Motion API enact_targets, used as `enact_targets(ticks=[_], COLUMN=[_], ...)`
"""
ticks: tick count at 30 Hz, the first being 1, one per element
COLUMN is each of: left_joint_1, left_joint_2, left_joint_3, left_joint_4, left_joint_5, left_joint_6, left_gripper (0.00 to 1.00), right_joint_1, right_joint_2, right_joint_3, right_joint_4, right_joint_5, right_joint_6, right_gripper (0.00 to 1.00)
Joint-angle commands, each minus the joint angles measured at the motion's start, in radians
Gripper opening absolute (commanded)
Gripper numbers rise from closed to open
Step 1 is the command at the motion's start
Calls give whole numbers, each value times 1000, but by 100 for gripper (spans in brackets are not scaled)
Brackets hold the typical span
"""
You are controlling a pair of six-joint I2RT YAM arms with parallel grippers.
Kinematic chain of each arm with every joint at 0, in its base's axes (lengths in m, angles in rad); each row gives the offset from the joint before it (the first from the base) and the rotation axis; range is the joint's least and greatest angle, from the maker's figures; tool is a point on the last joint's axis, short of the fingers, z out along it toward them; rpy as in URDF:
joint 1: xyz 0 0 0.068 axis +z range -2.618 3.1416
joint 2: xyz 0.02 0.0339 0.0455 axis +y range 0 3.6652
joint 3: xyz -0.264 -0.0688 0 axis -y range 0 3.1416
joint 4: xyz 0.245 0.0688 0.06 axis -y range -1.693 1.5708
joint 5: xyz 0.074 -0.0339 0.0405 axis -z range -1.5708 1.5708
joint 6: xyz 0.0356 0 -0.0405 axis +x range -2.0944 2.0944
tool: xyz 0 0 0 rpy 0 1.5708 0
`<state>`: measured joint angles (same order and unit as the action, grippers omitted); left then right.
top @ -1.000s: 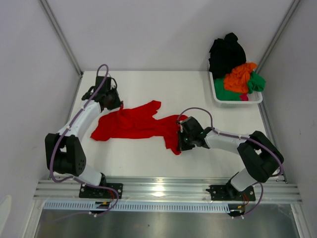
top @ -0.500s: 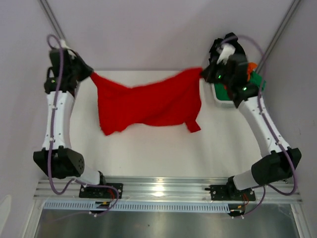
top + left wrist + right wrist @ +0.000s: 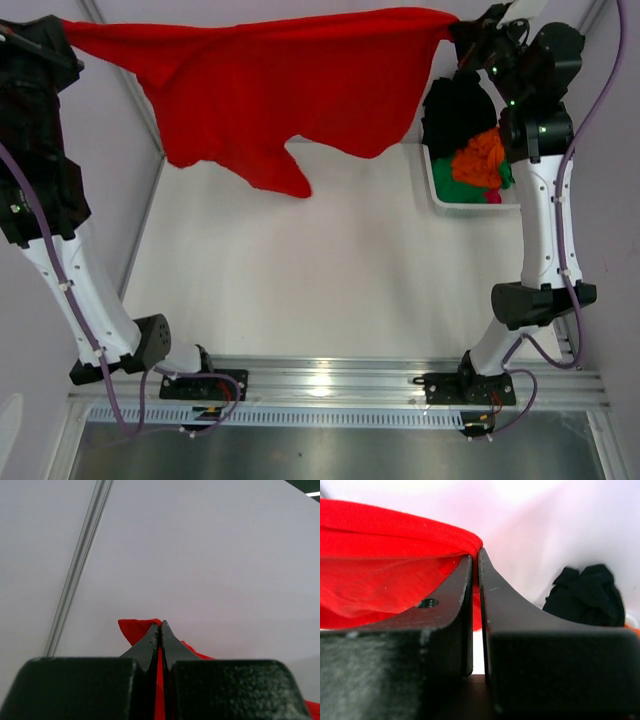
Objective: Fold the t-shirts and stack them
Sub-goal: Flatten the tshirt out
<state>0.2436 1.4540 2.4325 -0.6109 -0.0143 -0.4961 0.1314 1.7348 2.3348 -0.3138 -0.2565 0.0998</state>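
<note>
High above the table [image 3: 330,270], the left gripper [image 3: 62,30] and the right gripper [image 3: 462,20] each clench one end of the red t-shirt [image 3: 290,90], stretched between them: the spreading step, I judge, and next it needs laying flat on the table.

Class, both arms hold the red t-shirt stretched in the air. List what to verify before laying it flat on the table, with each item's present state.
1. Left hand shut on the red t-shirt: ok.
2. Right hand shut on it: ok.
3. Top edge stretched between the hands: ok.
4. Cloth hanging evenly: not ok, one flap droops lower.
5. Cloth apart from the white basket: cannot tell.
</note>
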Motion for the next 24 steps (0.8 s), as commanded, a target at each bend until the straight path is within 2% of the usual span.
enact_targets(ticks=[1, 10, 14, 24], left_joint_1=[19, 19, 13, -13], left_joint_2=[43, 34, 39, 26], left_joint_3=[62, 8, 8, -38], left_joint_4=[8, -3, -6, -29], left_joint_5=[-29, 71, 123, 135], left_joint_6=[34, 34, 59, 128], left_gripper=[1, 1, 1, 1], right_joint_1=[-10, 40, 47, 59], right_joint_2=[-32, -208, -222, -242], right_joint_3=[-55, -382, -397, -433], right_joint_4=[30, 71, 47, 68], right_joint_5=[-10, 43, 85, 141], right_joint_6=[-28, -91, -95, -120], right_gripper=[0, 0, 0, 0])
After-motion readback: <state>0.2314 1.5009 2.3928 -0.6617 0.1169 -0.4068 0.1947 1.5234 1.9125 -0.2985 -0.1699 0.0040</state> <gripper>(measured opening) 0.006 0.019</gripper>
